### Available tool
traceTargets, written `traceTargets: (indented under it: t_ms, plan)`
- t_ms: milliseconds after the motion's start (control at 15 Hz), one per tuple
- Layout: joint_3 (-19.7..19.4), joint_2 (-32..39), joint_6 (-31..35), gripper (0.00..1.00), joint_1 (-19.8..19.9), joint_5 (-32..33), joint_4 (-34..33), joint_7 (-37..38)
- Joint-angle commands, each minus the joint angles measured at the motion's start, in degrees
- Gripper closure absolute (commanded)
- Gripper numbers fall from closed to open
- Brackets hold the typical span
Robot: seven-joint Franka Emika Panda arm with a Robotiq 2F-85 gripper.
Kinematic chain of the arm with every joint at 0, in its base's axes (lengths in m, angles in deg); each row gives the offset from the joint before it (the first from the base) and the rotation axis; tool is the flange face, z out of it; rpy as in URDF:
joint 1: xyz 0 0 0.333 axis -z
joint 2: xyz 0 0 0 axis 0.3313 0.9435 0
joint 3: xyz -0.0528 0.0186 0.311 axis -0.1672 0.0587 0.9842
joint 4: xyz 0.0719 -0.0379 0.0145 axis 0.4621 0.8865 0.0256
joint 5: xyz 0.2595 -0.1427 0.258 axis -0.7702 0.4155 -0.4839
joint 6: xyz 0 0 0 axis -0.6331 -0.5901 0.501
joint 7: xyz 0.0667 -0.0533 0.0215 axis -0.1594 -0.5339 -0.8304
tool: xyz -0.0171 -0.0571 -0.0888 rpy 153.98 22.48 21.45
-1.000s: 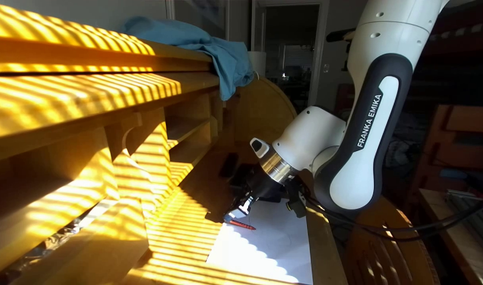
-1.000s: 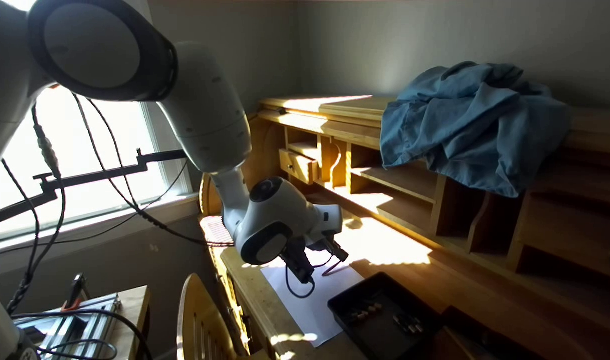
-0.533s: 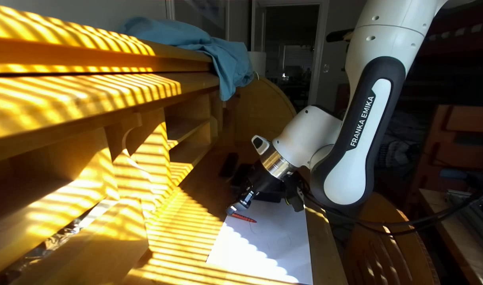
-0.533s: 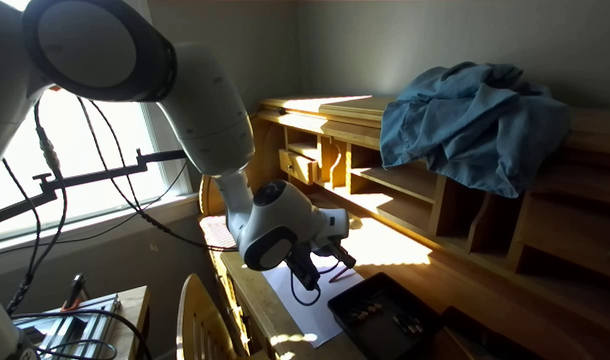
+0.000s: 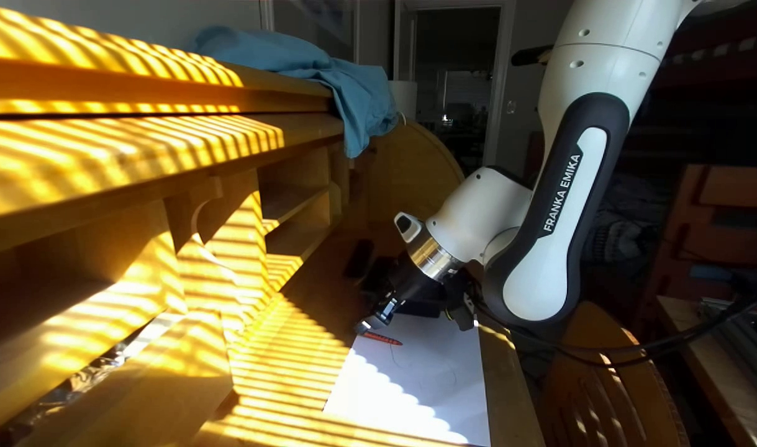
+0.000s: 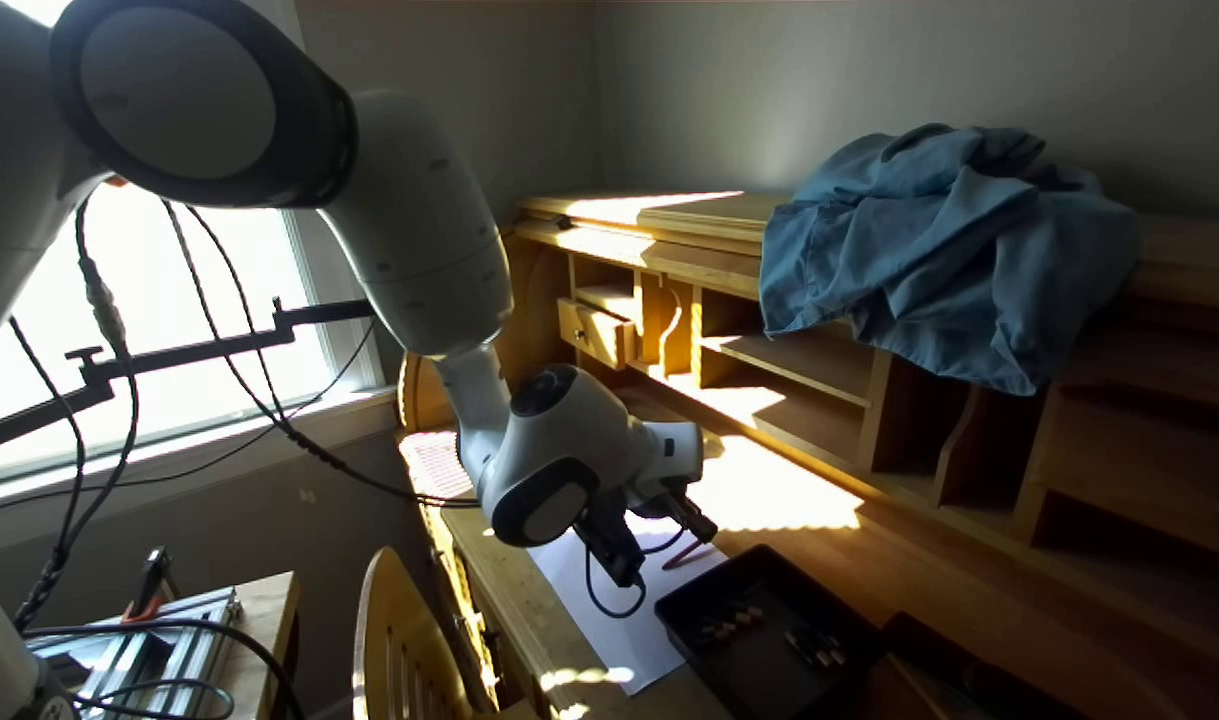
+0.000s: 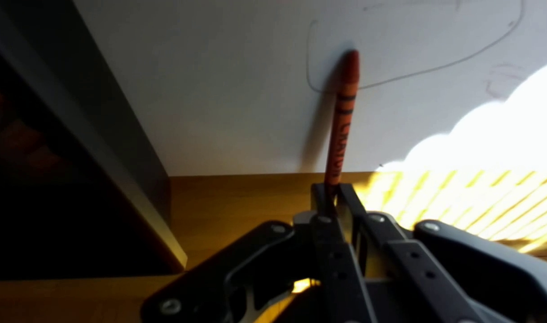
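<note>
A: What have you got hold of?

B: A red crayon [image 7: 343, 121]. My pincer [image 7: 332, 190] is closed down around its blunt end, with just the crayon's thickness between the fingertips. Seen from the wrist, the crayon points to twelve o'clock, slanting low over the white paper [image 7: 201, 98].

A: Is its tip touching the paper?

B: I can't tell. The crayon's shadow [image 7: 316, 139] runs in close to the tip, so I judge it very near at least.

A: How far along are you?

B: As I read it, taking the crayon up is done, and the paper carries a thin curved line [image 7: 435, 69] that sweeps off between one and two o'clock. It looks grey rather than red, so I can't say whether this crayon made it. Letting go is not done.

A: And around you?

B: In the wrist view, the wall of a black tray [image 7: 120, 130] stands between nine and ten o'clock. From my pincer in an exterior view, that tray lies at five o'clock, with small things [image 6: 817, 648] in it too dark to name. Paper and tray are both on the wooden tabletop [image 7: 237, 197]. Farther out, a blue cloth [image 6: 949, 250] drapes over the wooden shelving [image 6: 799, 365] between one and two o'clock, and a wooden chair [image 6: 399, 640] stands at eight.
</note>
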Motion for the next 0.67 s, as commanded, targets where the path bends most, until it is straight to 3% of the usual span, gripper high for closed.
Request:
traceTargets:
  t_ms: [0,600]
  plan:
    - [0.5,1.6,0.0,0.98,-0.5,0.7,-1.8,1.6]
    - [1.1,1.9,0.1,0.98,-2.1,0.8,-3.2,1.2]
